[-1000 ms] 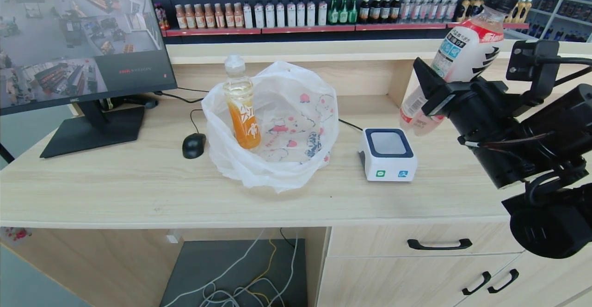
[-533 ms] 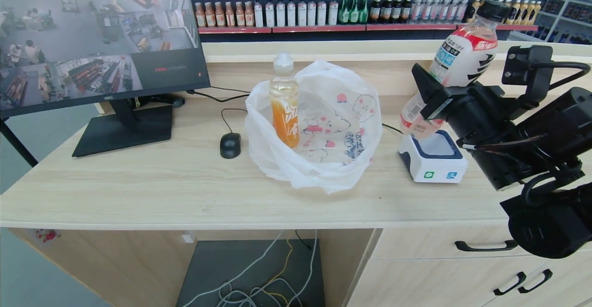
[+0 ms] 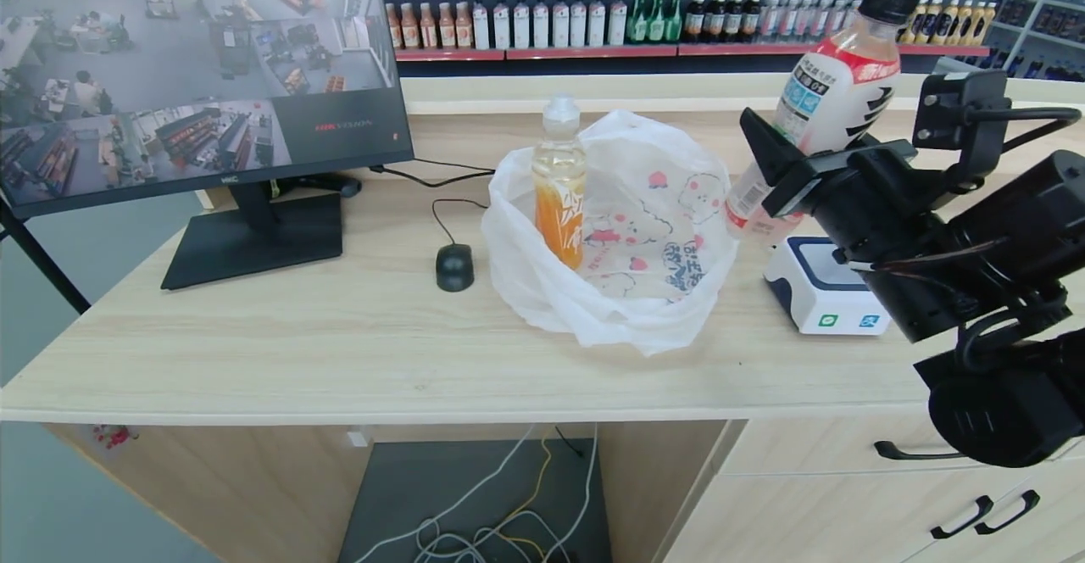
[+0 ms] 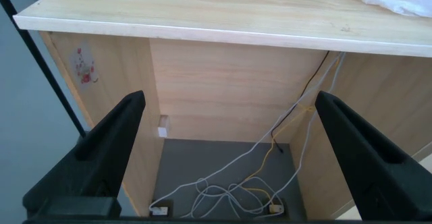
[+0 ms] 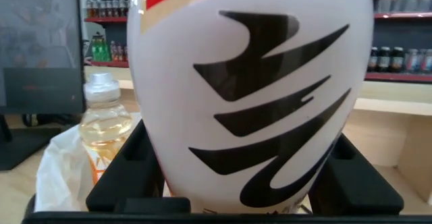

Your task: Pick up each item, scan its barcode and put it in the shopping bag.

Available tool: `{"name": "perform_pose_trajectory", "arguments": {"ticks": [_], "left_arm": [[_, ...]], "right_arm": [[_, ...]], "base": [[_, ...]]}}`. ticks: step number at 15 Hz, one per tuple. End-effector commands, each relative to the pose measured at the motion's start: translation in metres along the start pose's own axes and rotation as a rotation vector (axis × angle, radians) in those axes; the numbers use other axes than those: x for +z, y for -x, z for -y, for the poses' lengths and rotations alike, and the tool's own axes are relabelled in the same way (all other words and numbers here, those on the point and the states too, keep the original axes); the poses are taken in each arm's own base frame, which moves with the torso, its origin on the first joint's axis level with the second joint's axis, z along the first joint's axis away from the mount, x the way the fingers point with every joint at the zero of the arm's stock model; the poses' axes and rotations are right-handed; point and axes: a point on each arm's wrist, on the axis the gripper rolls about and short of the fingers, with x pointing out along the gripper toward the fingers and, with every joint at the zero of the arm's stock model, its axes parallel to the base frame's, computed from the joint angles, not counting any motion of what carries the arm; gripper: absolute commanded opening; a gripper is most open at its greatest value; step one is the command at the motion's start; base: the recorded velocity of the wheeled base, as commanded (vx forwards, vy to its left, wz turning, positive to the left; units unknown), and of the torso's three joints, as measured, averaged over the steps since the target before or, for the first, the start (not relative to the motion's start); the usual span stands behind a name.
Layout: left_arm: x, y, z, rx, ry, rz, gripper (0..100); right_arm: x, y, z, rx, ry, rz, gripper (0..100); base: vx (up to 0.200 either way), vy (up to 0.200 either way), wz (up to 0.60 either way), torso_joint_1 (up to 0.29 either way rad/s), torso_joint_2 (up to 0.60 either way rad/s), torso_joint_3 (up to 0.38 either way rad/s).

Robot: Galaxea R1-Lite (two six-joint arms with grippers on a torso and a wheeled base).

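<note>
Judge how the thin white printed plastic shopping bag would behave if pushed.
Probably floppy: the white printed plastic shopping bag slumps in wrinkled folds on the wooden counter. Likely light and slidable, though the upright bottle of orange drink inside may anchor it or tip.

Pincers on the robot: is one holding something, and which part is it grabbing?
The right pincer grips the black-capped bottle around its lower body, with the cap tilted upward. The left pincer is open and holds nothing.

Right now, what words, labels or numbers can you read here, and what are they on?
Monitor: small red logo, too small to read.
White-and-red bottle label: print too blurred.
Orange drink bottle in the shopping bag: white characters, unreadable.
Scanner: two icons, no words.
</note>
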Motion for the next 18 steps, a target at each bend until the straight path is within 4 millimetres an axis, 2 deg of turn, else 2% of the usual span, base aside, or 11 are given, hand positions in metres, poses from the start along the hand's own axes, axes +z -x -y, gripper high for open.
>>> {"name": "perform_pose_trajectory", "arguments": {"ticks": [1, 7, 10, 18], "left_arm": [[0.000, 0.000, 0.000, 0.001, 0.000, 0.000, 100], [0.000, 0.000, 0.000, -0.001, 0.000, 0.000, 100], [0.000, 0.000, 0.000, 0.001, 0.000, 0.000, 100], [0.000, 0.000, 0.000, -0.001, 0.000, 0.000, 100]], "right_arm": [[-0.009, -0.009, -0.003, 0.009, 0.004, 0.001, 0], [-0.048, -0.038, -0.014, 0.033, 0.014, 0.002, 0], [-0.069, -0.045, -0.016, 0.040, 0.011, -0.014, 0], [-0.093, -0.062, -0.010, 0.038, -0.001, -0.129, 0]], "base": [[0.000, 0.000, 0.00, 0.000, 0.00, 0.000], [0.000, 0.000, 0.00, 0.000, 0.00, 0.000], [0.000, 0.000, 0.00, 0.000, 0.00, 0.000], [0.000, 0.000, 0.00, 0.000, 0.00, 0.000]]}}
